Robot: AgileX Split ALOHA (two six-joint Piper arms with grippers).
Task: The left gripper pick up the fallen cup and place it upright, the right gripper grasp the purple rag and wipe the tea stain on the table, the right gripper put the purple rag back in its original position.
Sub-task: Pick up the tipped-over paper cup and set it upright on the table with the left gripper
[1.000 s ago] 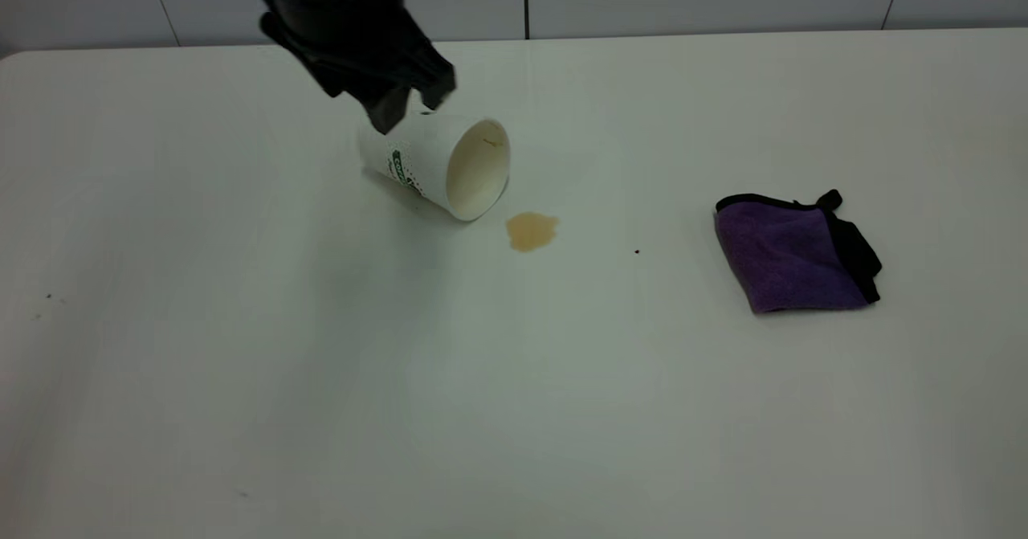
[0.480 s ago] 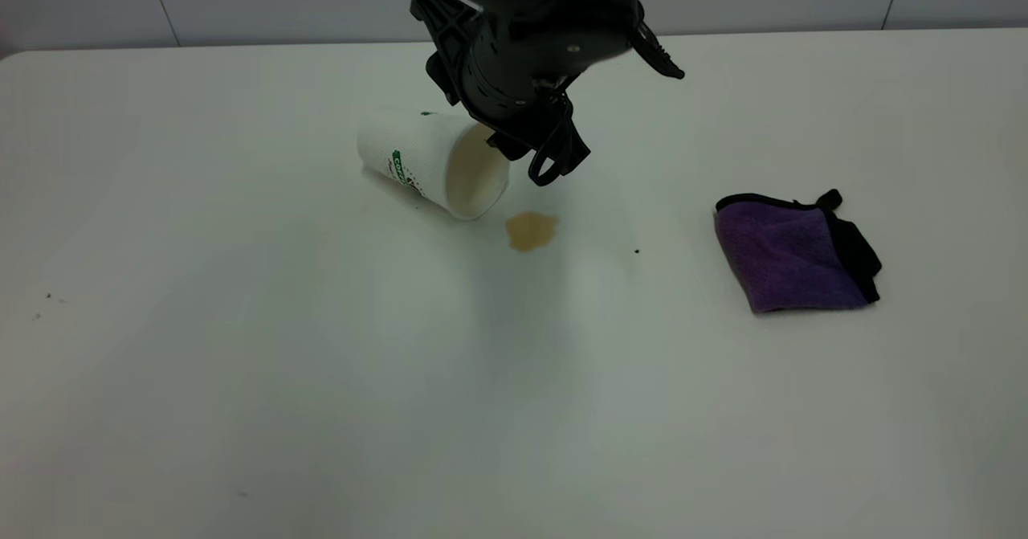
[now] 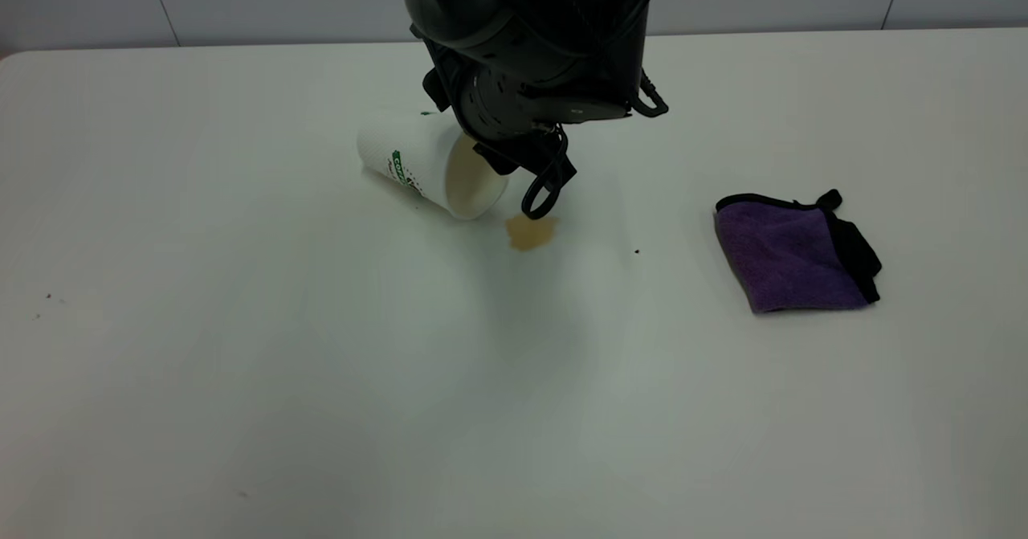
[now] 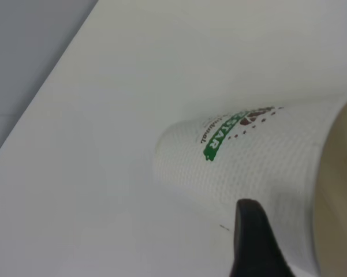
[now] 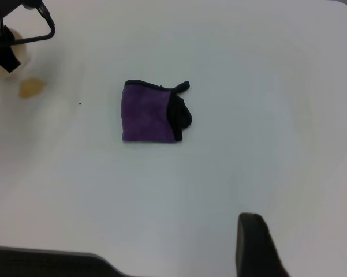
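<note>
1. Exterior view: the fallen cup (image 3: 426, 168) lies on its side on the worktop (image 3: 321, 378), mouth turned toward the tea stain (image 3: 530, 232), which sits just beside the rim. The left gripper (image 3: 502, 161) hangs over the mouth end of the cup, and its bulk hides the jaws here, so this view does not show how far they are spread. The purple rag (image 3: 791, 255) lies folded well apart on the right side of the worktop, untouched. The right gripper does not show in this view.

2. Left wrist view: the ribbed wall of the cup (image 4: 260, 167) with its green band takes up roughly the right half of the picture. One dark fingertip (image 4: 251, 242) stands against the wall near the rim; its partner is out of the picture, so I cannot tell whether the jaws have closed on the cup. To do this step well, I would judge that the jaws should straddle the wall near the rim and close gently, since thin paper may crush, then swing the base down clear of the stain.

3. Right wrist view: the rag (image 5: 153, 112) lies flat below, and the right gripper (image 5: 297, 245) hovers well above with its jaws part open and empty. The stain (image 5: 32, 88) shows far off.

4. Contents: the cup's inside looks tan-tinted and holds no liquid that I can see.
</note>
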